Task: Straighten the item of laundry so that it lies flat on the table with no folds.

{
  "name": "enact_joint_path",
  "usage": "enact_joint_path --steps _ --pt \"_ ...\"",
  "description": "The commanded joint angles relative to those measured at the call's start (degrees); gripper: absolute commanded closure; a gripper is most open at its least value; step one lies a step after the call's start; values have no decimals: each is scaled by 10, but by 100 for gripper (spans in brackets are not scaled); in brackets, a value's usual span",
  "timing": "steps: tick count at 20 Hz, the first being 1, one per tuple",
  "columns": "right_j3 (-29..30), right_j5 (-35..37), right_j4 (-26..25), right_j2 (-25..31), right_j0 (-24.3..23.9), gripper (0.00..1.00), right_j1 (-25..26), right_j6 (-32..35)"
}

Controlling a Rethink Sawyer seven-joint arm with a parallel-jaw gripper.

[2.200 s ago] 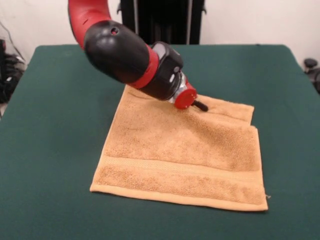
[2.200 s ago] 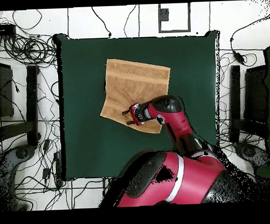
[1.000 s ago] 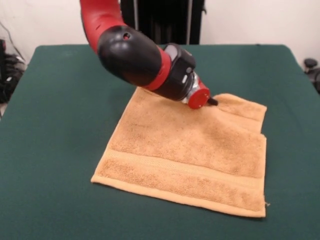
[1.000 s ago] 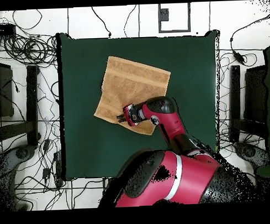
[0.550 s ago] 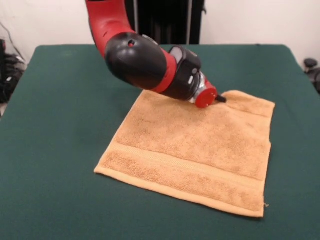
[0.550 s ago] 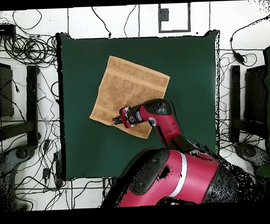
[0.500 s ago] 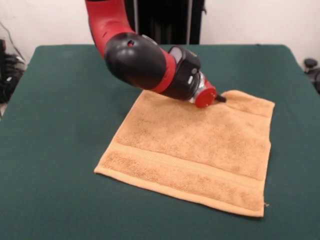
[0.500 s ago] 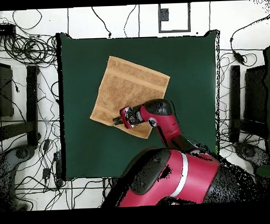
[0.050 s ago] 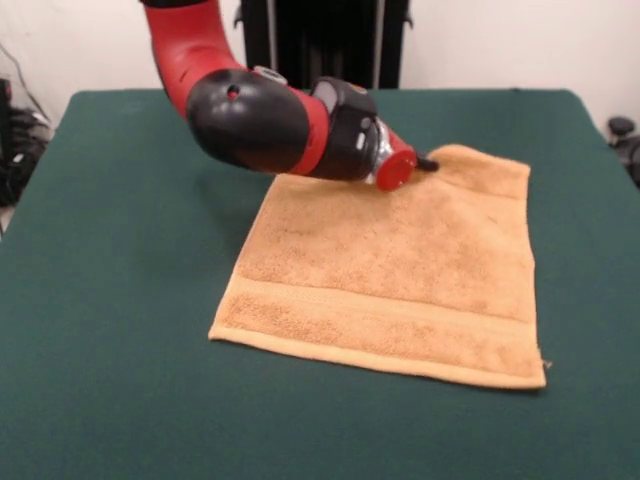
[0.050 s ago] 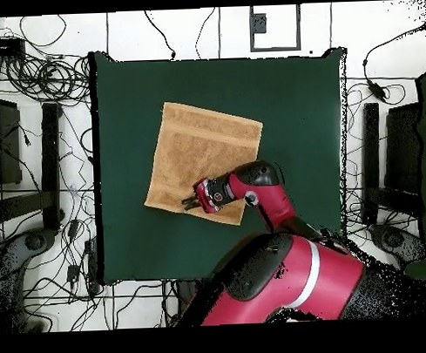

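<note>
The item of laundry (image 9: 400,270), a tan-orange towel, lies spread on the green table (image 9: 120,250), with a woven band along its near edge. It looks flat except for a small rise at its far edge. My gripper (image 9: 430,163) sits at that rise near the far right corner, its dark tips together on the cloth. From above, the towel (image 10: 198,153) lies slightly turned on the table (image 10: 292,102), and the gripper (image 10: 188,203) is on the edge nearest the robot's base. The arm hides part of that edge.
The red and black arm (image 9: 260,120) hangs low over the towel's far left part. A black stand (image 9: 320,40) rises behind the table. Cables (image 10: 39,80) and equipment lie on the floor beside the table's edges.
The gripper has pulled the towel's far edge away from the front camera and to the right. The folded far right corner has opened out and the towel has turned and shifted.
</note>
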Motion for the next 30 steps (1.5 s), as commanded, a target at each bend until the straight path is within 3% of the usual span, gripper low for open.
enact_joint_path --steps 1,9,10,22,26,30 --pt "-35 58 -22 37 -3 100 28 90" --pt "-41 46 -30 39 -9 100 33 88" --pt "-39 47 -28 41 -10 0 34 90" --pt "-31 34 -21 45 -9 0 33 87" --pt "-29 -12 -17 50 -10 0 37 59" --pt "-59 -174 -54 13 22 0 42 27"
